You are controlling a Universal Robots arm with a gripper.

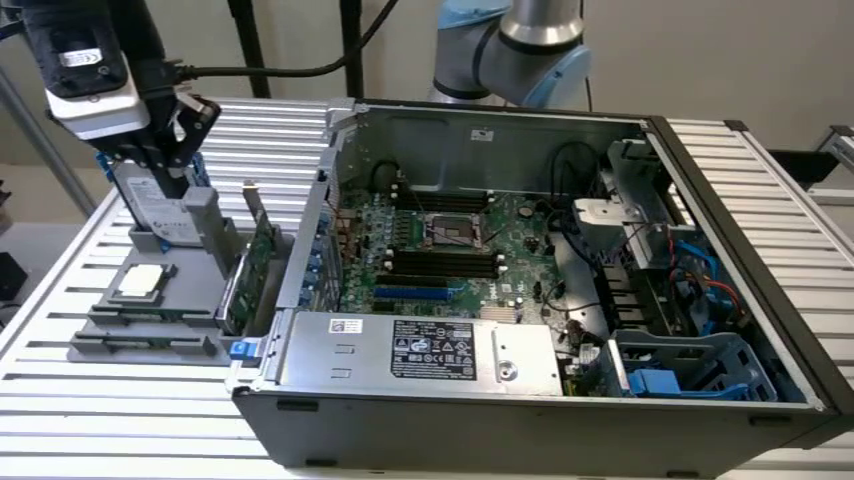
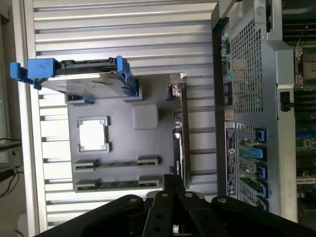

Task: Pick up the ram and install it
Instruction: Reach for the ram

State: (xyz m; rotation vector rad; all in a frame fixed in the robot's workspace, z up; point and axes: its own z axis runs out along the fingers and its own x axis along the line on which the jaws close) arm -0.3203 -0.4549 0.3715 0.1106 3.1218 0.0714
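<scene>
The ram [image 2: 118,184] is a thin green stick lying in the end slot of the grey holder tray [image 2: 123,98], on the side away from the hard drive. In the exterior view the ram [image 1: 140,343] shows as a dark strip at the near end of the tray [image 1: 100,322]. My gripper [image 1: 171,183] hangs high over the tray, nearer to the ram than to the hard drive. In the wrist view the gripper [image 2: 173,180] has its black fingers together with nothing between them. The black motherboard slots [image 1: 434,262] lie inside the open case.
On the tray stand a silver hard drive with blue rails [image 1: 158,212], a square processor [image 1: 142,282] and a green expansion card on edge [image 1: 248,270]. The open computer case [image 1: 534,400] sits at the exterior view's right of the tray, on a slatted metal table [image 1: 120,430].
</scene>
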